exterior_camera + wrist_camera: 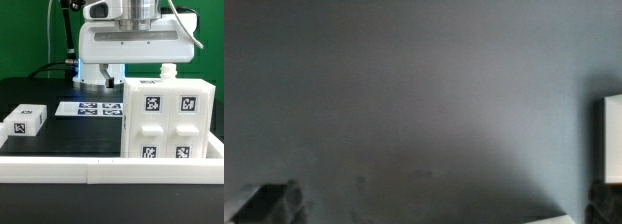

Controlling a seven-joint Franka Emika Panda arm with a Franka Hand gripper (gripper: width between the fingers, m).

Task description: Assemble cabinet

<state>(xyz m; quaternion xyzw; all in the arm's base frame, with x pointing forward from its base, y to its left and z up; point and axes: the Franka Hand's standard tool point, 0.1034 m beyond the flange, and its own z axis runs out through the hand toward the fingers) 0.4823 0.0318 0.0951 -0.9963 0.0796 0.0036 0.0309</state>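
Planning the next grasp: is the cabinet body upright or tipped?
Upright: the cabinet body stands with vertical side edges and a level top.

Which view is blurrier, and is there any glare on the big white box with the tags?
Wrist view: blurred throughout, a smeared grey surface and two soft white edges. Exterior view: fairly sharp, the large white plastic box-shaped cabinet body evenly lit, its black-and-white tags legible, no glare; a faint bluish glow shows farther back.

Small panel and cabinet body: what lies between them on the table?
In the exterior view, only the marker board lies between the small panel and cabinet body.
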